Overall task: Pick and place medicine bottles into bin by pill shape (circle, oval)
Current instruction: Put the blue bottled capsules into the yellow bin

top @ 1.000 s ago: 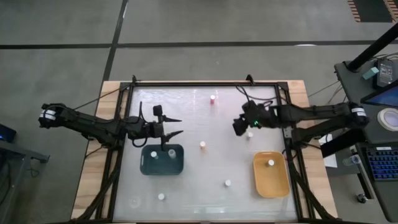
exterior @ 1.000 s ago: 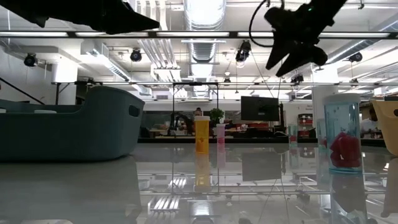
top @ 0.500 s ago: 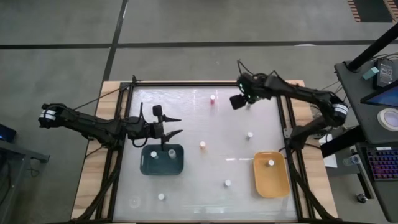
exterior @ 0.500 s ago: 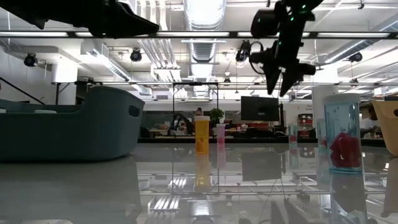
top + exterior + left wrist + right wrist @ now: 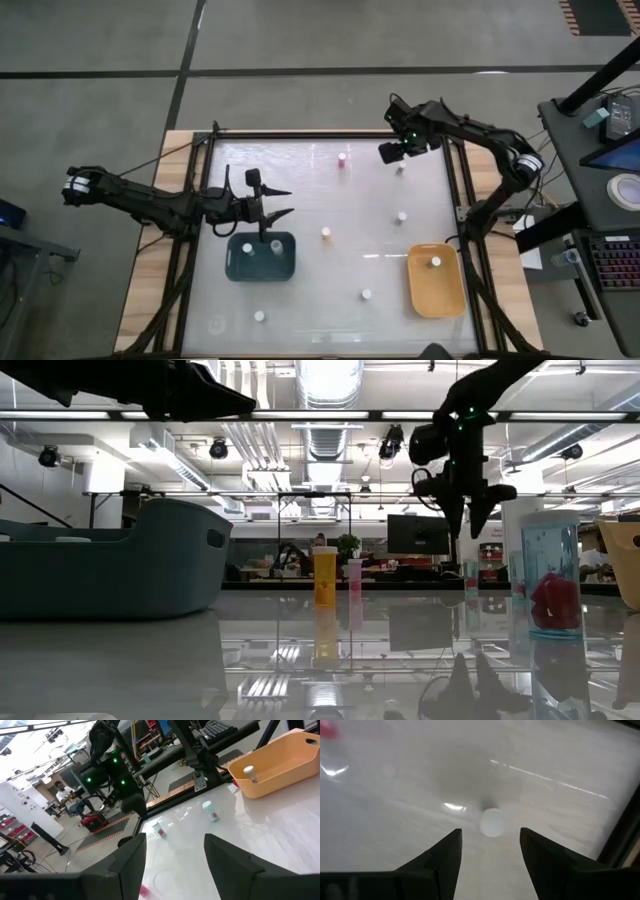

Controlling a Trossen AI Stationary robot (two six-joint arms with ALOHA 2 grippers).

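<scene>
I am hovering the right gripper (image 5: 399, 158), fingers spread and empty, above a white-capped medicine bottle (image 5: 400, 170) in the upper right of the high view; in the right wrist view the white cap (image 5: 492, 822) is sitting just ahead of the gap between my fingers (image 5: 447, 855). To do this well, I judge I should centre the cap, descend straight and close gently. The left gripper (image 5: 283, 203), also spread and empty, is waiting above the dark teal bin (image 5: 240, 268).

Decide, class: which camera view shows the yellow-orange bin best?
The high view: the whole yellow-orange bin shows, one bottle inside. The left wrist view shows its side; the low view only an edge; the right wrist view nothing.
</scene>
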